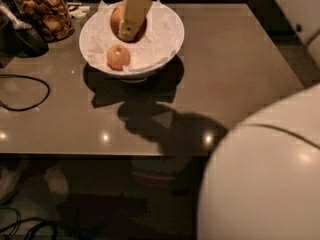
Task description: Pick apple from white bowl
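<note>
The white bowl (178, 36), lined with crumpled white paper, stands at the back left of the brown table (235, 69). The deeper red apple (115, 19) is held in my gripper above the bowl. My gripper (129, 33) reaches down from the top edge over the bowl and sits right at this apple, covering its middle. A paler yellow-orange apple (118, 57) lies apart from it at the bowl's near left.
A glass jar of brown snacks (46, 15) stands left of the bowl, with a dark object (25, 40) in front of it. A black cable (24, 92) loops on the table's left. My white arm body (265, 179) fills the lower right. The table's front edge (100, 154) runs across.
</note>
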`<action>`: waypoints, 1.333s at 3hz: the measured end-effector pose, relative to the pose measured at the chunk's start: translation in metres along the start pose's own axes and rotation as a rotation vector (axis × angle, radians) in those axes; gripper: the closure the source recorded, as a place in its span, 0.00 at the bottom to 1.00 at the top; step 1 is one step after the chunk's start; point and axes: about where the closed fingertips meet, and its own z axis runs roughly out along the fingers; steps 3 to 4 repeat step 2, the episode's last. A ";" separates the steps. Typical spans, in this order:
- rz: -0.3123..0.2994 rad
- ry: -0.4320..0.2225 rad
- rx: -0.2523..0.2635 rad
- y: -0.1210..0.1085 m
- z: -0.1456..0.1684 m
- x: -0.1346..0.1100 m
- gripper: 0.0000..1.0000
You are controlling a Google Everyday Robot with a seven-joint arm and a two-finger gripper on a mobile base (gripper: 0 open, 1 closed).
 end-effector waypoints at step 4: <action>0.054 -0.003 0.005 0.034 -0.002 0.014 1.00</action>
